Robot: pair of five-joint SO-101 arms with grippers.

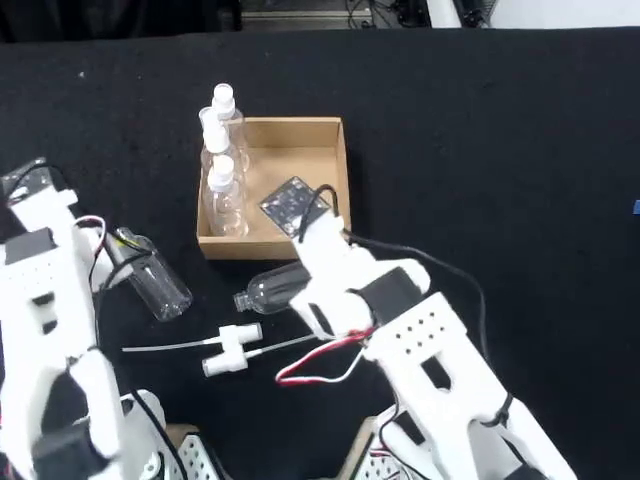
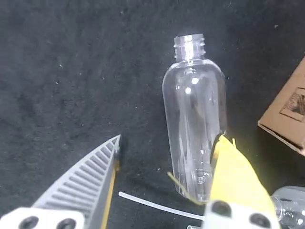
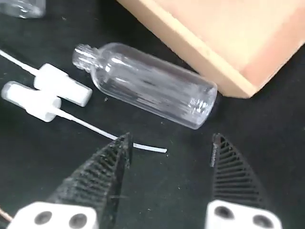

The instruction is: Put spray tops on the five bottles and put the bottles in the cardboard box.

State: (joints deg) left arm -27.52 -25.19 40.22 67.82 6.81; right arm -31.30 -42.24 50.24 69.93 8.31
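Spread right tool (image 3: 171, 137) hangs over the capless bottle (image 3: 145, 86), upper mid-frame; closing off-centre could roll it onto the spray tops (image 3: 64, 86). Left tool (image 2: 170, 138) is likewise spread.

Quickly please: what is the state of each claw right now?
Left claw: open, grips nothing.
Right claw: open, grips nothing.

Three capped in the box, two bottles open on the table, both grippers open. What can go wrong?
1. The left gripper straddles a lying bottle toward its base; closing there could roll or squirt the bottle away.
2. The two spray tops lie side by side, thin tubes trailing; gripping one could drag the other or bend a tube.
3. The other bottle lies close to the cardboard box; the right gripper could catch the box wall.
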